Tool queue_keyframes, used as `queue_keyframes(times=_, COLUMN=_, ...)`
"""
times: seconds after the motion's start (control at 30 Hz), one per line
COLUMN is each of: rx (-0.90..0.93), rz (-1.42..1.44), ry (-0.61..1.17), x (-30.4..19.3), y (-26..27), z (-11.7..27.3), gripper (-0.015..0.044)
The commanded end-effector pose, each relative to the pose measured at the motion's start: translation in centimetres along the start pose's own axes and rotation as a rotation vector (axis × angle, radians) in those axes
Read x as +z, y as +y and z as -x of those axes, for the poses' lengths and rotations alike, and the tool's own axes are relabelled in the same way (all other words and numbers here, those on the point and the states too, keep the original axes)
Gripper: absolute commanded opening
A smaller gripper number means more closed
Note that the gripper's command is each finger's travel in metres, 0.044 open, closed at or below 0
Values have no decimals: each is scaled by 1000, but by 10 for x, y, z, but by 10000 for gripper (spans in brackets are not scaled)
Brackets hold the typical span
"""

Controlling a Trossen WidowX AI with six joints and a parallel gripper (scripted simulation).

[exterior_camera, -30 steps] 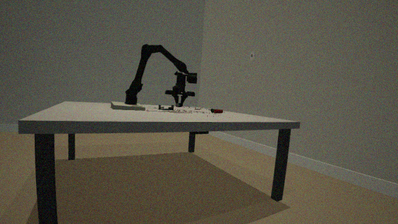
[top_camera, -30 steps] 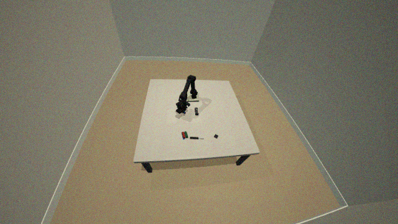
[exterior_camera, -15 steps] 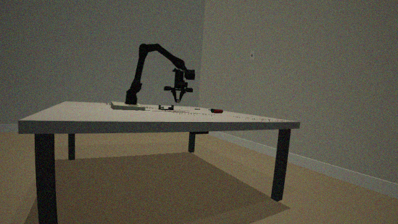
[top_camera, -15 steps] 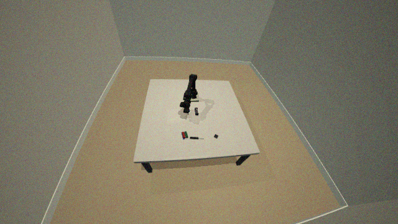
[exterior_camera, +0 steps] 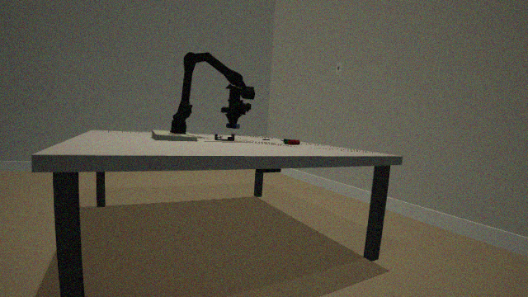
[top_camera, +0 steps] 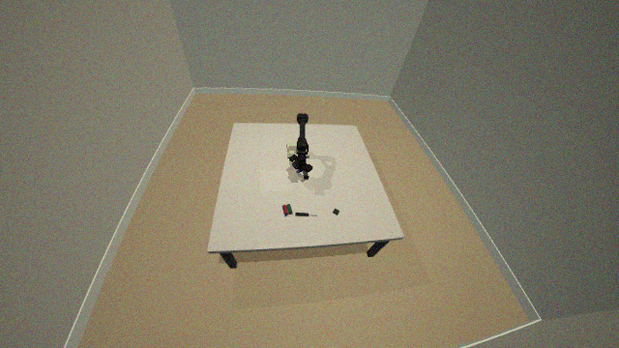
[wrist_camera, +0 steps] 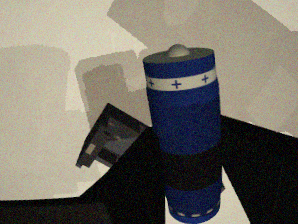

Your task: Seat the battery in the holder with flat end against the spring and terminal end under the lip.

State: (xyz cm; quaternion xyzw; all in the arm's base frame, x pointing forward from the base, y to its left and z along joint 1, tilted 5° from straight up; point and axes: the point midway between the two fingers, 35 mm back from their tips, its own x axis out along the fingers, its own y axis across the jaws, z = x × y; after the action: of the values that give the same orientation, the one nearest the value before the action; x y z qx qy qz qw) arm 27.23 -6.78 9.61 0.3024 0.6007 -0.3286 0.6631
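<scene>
The blue battery (exterior_camera: 233, 126) (wrist_camera: 186, 115) has a black band and a white band with plus signs. Its terminal end points to the top of the wrist view. My gripper (exterior_camera: 233, 124) (wrist_camera: 184, 131) is shut on the battery and holds it roughly level above the table. The dark holder (exterior_camera: 224, 138) (wrist_camera: 125, 132) sits on the table below the battery. In the wrist view it shows to the left of the battery, turned at an angle to it and partly hidden by the left finger. In the top view the arm covers most of this area.
Toward the front of the table (top_camera: 251, 227) (exterior_camera: 124, 149) lie a red and green item (top_camera: 287, 210) (exterior_camera: 291, 142), a thin tool with a black handle (top_camera: 302, 215) and a small dark block (top_camera: 336, 212). The arm's pale base plate (exterior_camera: 162, 135) is behind the holder.
</scene>
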Motion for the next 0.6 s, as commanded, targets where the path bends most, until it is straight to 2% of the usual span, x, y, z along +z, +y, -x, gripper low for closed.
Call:
queue_keyframes(times=0.0, rx=-4, rz=237, ry=4, x=-16, y=6, z=1, gripper=85)
queue_keyframes(times=0.3, rx=6, rz=793, ry=10, x=-51, y=20, z=6, gripper=85)
queue_keyframes(times=0.57, rx=9, rz=836, ry=8, x=-53, y=21, z=6, gripper=85)
